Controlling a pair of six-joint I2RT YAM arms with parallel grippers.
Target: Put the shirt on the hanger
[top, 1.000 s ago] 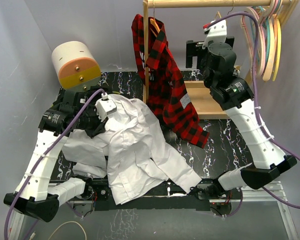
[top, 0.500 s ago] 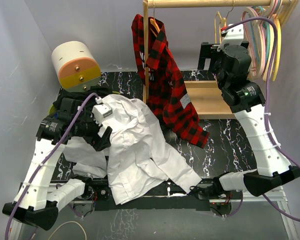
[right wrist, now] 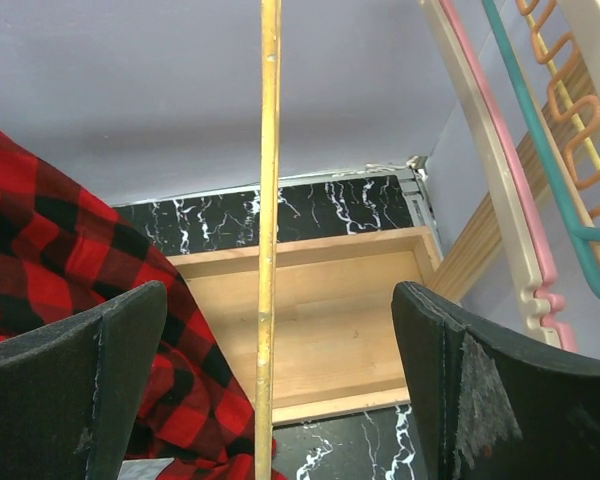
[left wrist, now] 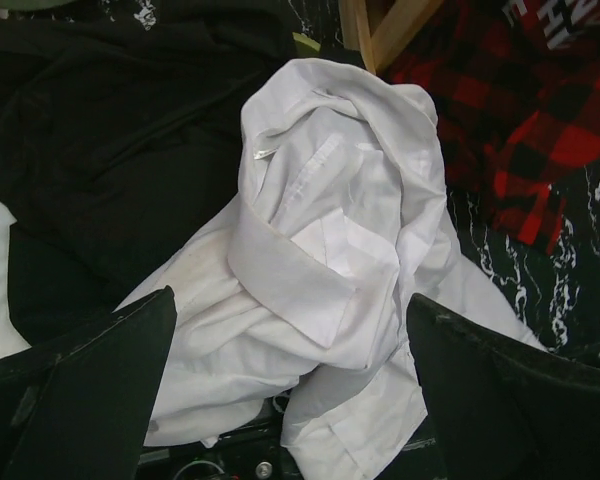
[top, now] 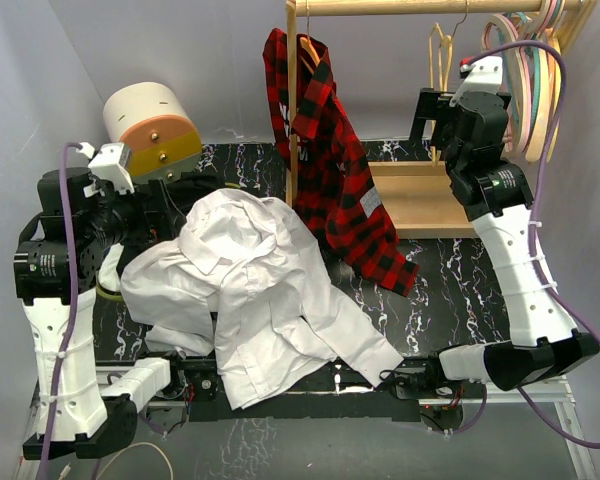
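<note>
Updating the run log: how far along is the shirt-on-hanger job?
Done: nothing yet. In hand: right pincer open astride the hanger, which hangs on the rail; left pincer open over the shirt, heaped on the table. Left: grip hanger, thread it into the shirt.

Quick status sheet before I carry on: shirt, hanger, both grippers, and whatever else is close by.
shirt: white shirt crumpled on the table, collar up, on no hanger
hanger: pale yellow hanger hanging bare from the rail
left: left gripper open over the collar, holding nothing
right: right gripper open, hanger bar between its fingers, no contact visible
nearby: plaid shirt and pastel hangers on the same rail; black garment beside the shirt
</note>
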